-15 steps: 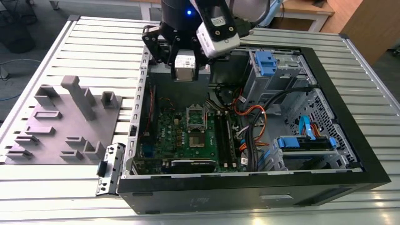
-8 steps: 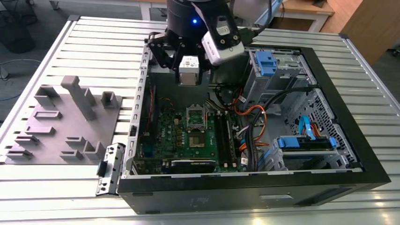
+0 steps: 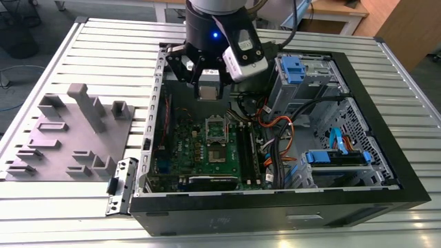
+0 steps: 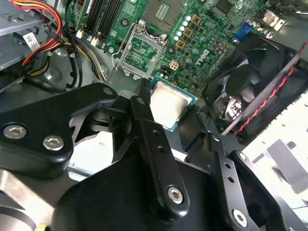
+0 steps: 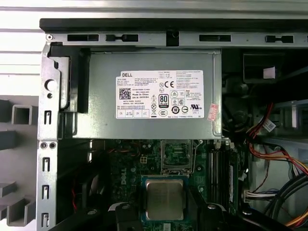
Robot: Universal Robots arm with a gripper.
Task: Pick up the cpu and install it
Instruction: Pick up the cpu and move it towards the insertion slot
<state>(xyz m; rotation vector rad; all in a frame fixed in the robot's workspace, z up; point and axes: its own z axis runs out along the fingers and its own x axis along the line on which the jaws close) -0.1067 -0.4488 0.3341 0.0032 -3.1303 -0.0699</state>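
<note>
Gripper (image 3: 206,85) of the single arm is seen lowered into the open computer case (image 3: 386,170), which is laid on its side on the slatted metal table (image 3: 103,41). The arm is placed toward the case's far edge in the exterior view.

Within the case, the grey power supply (image 5: 144,77) is fixed along one end wall, and the green motherboard (image 3: 179,150) is spread over the case floor beside it. A black fan (image 4: 250,86) is mounted near the board's corner closest to the gripper.

On the board, the CPU socket (image 5: 176,155) is seen with its metal frame and a hollow middle, and nothing is seated in it.

The cpu (image 5: 164,198) is clamped between the gripper's two black fingers (image 5: 124,214), which are pressed against opposite edges of the chip. It is carried flat, with the silver-grey top facing up, and is raised clear of the board.

The deciding relation is judged as follows. The held cpu is placed between the socket and the power supply, so the chip is short of it and not yet above it. In the second wrist view the socket (image 4: 137,53) is likewise seen beyond the chip (image 4: 168,106). The chip is square, so no long axis is given. Its edges are seen roughly parallel to the socket frame.
</note>
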